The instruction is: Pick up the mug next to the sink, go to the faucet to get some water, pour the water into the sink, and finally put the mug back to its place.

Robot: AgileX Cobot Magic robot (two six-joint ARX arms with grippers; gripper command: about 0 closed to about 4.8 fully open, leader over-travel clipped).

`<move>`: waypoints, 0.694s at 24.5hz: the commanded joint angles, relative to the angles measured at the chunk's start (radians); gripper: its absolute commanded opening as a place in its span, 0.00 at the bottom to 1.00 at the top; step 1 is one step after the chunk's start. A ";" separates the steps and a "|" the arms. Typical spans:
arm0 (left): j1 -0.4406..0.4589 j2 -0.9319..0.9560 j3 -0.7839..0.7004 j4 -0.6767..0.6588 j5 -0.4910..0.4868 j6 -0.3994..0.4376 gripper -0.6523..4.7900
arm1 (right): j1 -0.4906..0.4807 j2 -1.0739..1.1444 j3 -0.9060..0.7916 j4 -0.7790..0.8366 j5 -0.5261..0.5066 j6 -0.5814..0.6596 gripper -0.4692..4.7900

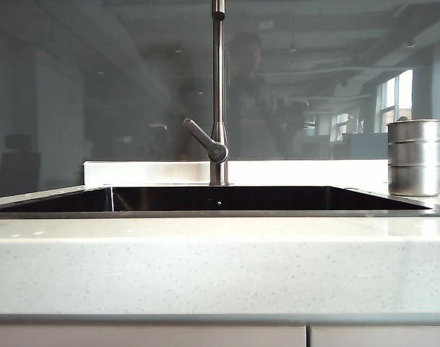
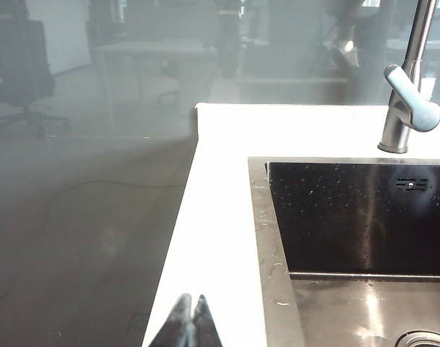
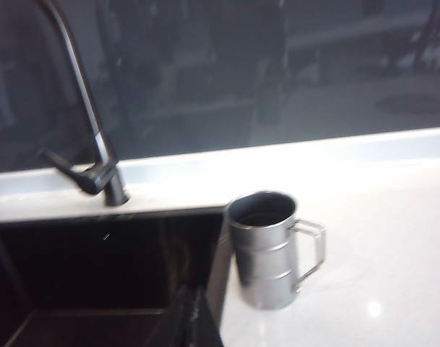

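Exterior view shows you the mug (image 1: 415, 157) upright on the bench (image 1: 220, 260) at the sink's (image 1: 220, 199) right edge. Both grippers are pressed together, empty: left gripper (image 2: 190, 318) over the bench's left side, right gripper (image 3: 194, 318) near the mug.

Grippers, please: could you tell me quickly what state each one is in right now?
Left gripper: jaws closed, holding nothing, over the counter beside the sink.
Right gripper: jaws closed, empty, short of the mug.
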 commanded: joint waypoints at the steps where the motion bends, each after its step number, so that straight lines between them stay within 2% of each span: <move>1: -0.002 0.000 0.003 0.005 0.004 0.004 0.12 | -0.001 -0.056 -0.134 0.186 0.023 0.003 0.07; 6: -0.002 0.000 0.003 0.004 0.005 0.004 0.12 | -0.002 -0.126 -0.317 0.306 0.024 0.003 0.07; 13: -0.001 0.000 0.003 0.004 0.004 0.004 0.12 | -0.002 -0.126 -0.367 0.325 0.022 -0.033 0.07; 17: -0.001 0.000 0.003 0.004 0.004 0.004 0.12 | -0.002 -0.126 -0.367 0.323 0.023 -0.105 0.07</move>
